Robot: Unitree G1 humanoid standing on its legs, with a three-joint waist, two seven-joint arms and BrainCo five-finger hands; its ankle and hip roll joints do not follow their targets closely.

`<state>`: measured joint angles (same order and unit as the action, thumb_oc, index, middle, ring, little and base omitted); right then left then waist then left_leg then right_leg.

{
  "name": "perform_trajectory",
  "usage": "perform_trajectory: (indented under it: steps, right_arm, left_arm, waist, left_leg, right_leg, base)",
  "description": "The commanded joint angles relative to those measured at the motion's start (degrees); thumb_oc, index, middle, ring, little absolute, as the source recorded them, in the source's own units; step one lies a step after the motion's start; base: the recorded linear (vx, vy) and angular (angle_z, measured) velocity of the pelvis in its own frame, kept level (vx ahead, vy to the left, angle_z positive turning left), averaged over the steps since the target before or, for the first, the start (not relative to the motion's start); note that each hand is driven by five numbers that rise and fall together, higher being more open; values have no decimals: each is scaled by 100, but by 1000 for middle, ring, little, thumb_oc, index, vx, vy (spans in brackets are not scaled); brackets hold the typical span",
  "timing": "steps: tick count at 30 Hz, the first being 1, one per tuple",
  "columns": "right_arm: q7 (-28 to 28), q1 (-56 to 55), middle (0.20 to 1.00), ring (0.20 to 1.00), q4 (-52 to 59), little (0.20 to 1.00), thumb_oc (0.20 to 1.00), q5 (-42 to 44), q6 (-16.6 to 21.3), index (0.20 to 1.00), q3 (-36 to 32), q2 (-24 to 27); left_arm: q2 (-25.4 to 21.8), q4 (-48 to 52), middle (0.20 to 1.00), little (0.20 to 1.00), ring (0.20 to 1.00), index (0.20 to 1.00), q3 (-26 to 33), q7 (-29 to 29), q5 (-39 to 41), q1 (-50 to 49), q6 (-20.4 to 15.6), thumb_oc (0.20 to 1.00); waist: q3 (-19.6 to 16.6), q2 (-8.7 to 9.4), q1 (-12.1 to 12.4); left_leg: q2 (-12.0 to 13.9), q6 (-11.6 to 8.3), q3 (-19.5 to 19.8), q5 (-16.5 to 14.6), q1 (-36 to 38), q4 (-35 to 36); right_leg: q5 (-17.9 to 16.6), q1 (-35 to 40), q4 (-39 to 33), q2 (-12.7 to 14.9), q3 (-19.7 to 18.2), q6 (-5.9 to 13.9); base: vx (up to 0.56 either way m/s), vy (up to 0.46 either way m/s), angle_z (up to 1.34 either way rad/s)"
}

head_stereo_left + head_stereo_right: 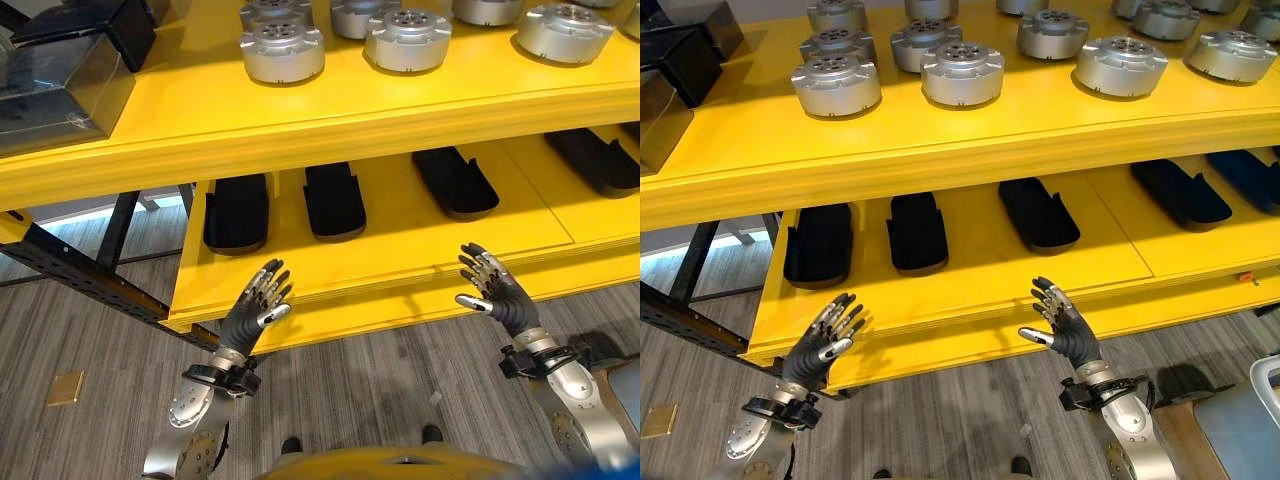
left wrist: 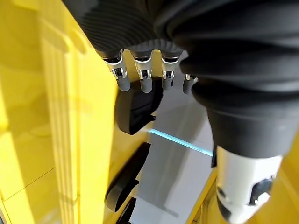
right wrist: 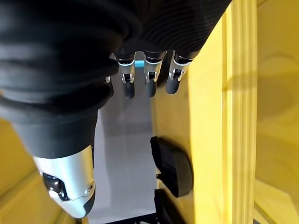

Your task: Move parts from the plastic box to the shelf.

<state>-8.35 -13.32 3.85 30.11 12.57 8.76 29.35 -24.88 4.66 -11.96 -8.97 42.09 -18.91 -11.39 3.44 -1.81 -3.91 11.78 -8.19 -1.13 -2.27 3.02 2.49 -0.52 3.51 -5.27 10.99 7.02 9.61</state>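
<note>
Several round silver metal parts [image 1: 962, 72] stand on the upper board of the yellow shelf [image 1: 970, 150]. On the lower board lie several black moulded parts [image 1: 917, 232]. My left hand [image 1: 256, 305] is raised in front of the lower board's front edge, fingers straight, holding nothing. My right hand [image 1: 492, 288] is held up the same way further right, palm facing inward, empty. In the wrist views my left hand's fingers [image 2: 145, 79] and my right hand's fingers [image 3: 149, 79] point along the yellow shelf edge.
A dark box with a clear side [image 1: 60, 85] sits on the upper board at the far left. A black perforated frame [image 1: 80, 275] runs under the shelf's left end. A pale grey bin corner [image 1: 1265, 385] shows at the lower right. Grey wood-look floor [image 1: 100, 350] lies below.
</note>
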Motion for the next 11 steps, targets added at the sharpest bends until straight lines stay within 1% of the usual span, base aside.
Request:
perform_trajectory:
  steps: [1, 11]
  right_arm:
    - [60, 175, 1000, 1000, 196, 1000, 1000, 68, 185, 1000, 45, 22]
    - [144, 95, 1000, 1000, 138, 1000, 1000, 83, 178, 1000, 102, -118]
  left_arm:
    - [-30, -199, 1000, 1000, 1000, 1000, 178, -188, 159, 157, -117, 1000]
    - [239, -542, 1000, 1000, 1000, 1000, 364, -67, 338, 0, -114, 1000]
  waist:
    - [-273, 124, -22]
    - [-271, 206, 10]
  left_leg:
    - [245, 8, 52, 847, -397, 207]
    - [220, 43, -53, 772, -214, 194]
  right_leg:
    - [-291, -312, 462, 214, -228, 77]
    - [-327, -208, 438, 265, -314, 110]
  base:
    - [0, 0, 0]
    - [9, 6, -7]
